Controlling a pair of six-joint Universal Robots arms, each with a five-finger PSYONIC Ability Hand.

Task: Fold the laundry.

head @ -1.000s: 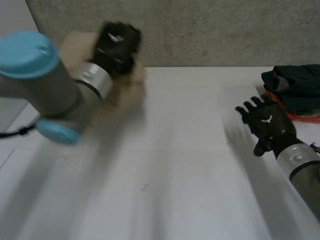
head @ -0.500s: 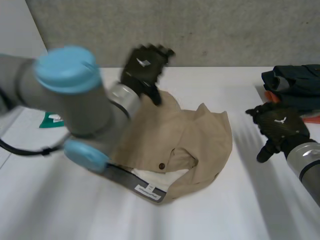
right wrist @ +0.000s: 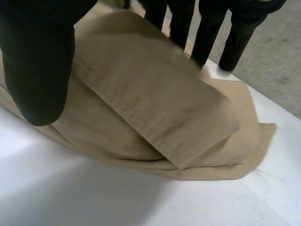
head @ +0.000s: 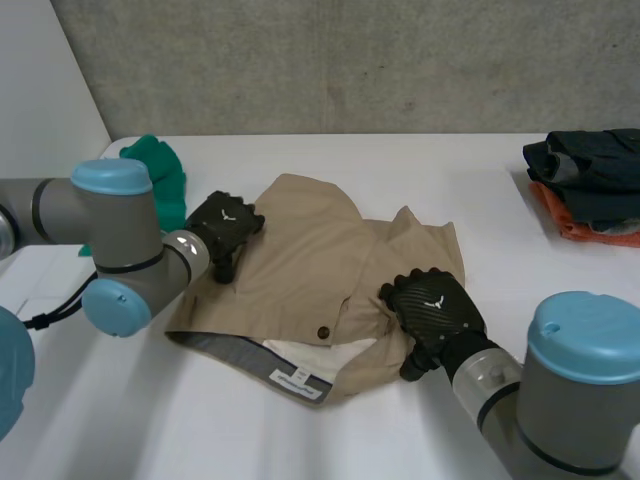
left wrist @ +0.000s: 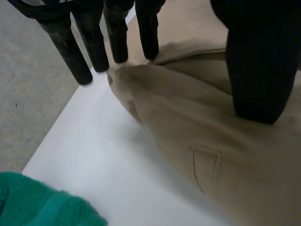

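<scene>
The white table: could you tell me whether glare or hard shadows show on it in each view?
Head view: the table is evenly lit, no glare, with soft shade along the near edge of the beige garment. Left wrist view: faint soft shade beside the garment. Right wrist view: broader grey shade beside it.

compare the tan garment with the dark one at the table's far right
The tan garment lies rumpled and spread mid-table; the dark garment sits folded atop an orange one. The left hand and right hand are on the tan garment's sides; neither touches the dark garment. Both are cloth.
</scene>
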